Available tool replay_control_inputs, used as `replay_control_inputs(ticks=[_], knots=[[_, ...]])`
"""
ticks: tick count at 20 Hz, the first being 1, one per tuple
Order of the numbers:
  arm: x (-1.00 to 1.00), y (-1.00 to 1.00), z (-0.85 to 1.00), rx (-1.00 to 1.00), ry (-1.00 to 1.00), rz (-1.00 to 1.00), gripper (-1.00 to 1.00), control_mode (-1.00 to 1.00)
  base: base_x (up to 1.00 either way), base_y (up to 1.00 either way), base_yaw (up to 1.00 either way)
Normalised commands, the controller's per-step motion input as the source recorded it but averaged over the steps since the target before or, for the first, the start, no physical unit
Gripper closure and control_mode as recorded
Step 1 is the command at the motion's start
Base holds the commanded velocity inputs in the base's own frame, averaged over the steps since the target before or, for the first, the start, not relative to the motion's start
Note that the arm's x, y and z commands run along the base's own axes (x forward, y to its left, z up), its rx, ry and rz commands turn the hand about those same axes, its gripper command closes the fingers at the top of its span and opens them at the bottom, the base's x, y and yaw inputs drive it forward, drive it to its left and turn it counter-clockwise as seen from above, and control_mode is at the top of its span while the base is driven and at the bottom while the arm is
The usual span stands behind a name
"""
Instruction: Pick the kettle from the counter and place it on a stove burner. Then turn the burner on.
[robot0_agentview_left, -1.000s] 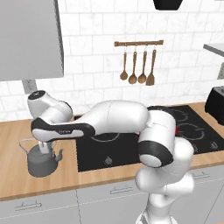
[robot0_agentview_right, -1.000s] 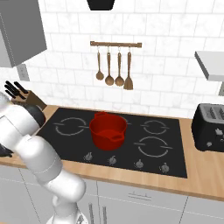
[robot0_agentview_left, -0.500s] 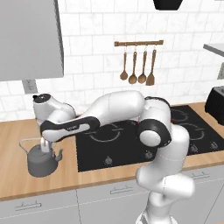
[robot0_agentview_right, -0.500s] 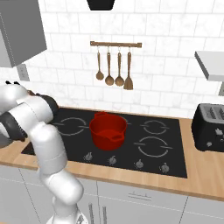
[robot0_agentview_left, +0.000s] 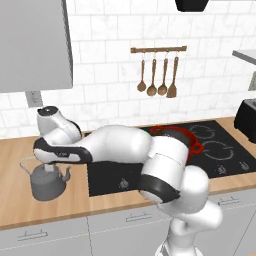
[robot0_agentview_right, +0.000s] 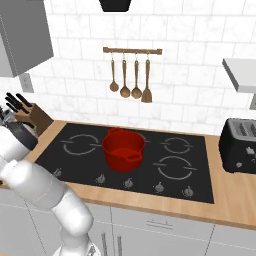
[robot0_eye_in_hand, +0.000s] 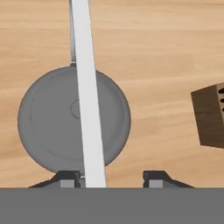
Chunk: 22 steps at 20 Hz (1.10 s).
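The dull-grey kettle (robot0_agentview_left: 46, 187) stands on the wooden counter (robot0_agentview_left: 14, 150) left of the black cooktop. My gripper (robot0_agentview_left: 50, 169) hangs straight over it, at its arched handle. From the hand view the kettle (robot0_eye_in_hand: 48, 127) is a round grey lid, and its thin handle (robot0_eye_in_hand: 86, 87) runs up the picture. My gripper (robot0_eye_in_hand: 111, 180) is open, with the handle between the fingertips, close to the left one (robot0_eye_in_hand: 69, 179). A large stove burner (robot0_agentview_right: 81, 145) ring lies at the cooktop's left, another (robot0_agentview_right: 175, 167) at its right front.
A red two-handled pot (robot0_agentview_right: 123, 148) sits mid-cooktop. The knife block (robot0_agentview_right: 31, 116) stands on the counter near the kettle, also in the hand view (robot0_eye_in_hand: 211, 114). A toaster (robot0_agentview_right: 240, 145) is at the far right. Knobs (robot0_agentview_right: 128, 183) line the cooktop's front edge.
The arm's elbow has swung while the hand stayed over the kettle. The kettle has moved slightly.
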Motion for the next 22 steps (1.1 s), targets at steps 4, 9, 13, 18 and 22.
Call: replay_control_inputs(ticks=[4, 9, 13, 18, 22], knots=[[-0.06, 0.0, 0.0, 0.0, -0.04, 0.0, 1.0, -1.0, 0.0, 0.0, 0.0], [-0.3, -0.27, 0.0, 0.0, -0.23, 0.0, 1.0, -1.0, 0.0, 0.0, 0.0], [-0.43, -0.62, 0.0, -0.01, -0.41, -0.01, 1.0, -1.0, 0.0, 0.0, 0.0], [-0.09, -0.89, 0.01, 0.0, -0.45, -0.06, 1.0, -1.0, 0.0, 0.0, 0.0], [0.13, -1.0, 0.09, 0.01, -0.31, -0.09, 1.0, -1.0, 0.0, 0.0, 0.0]])
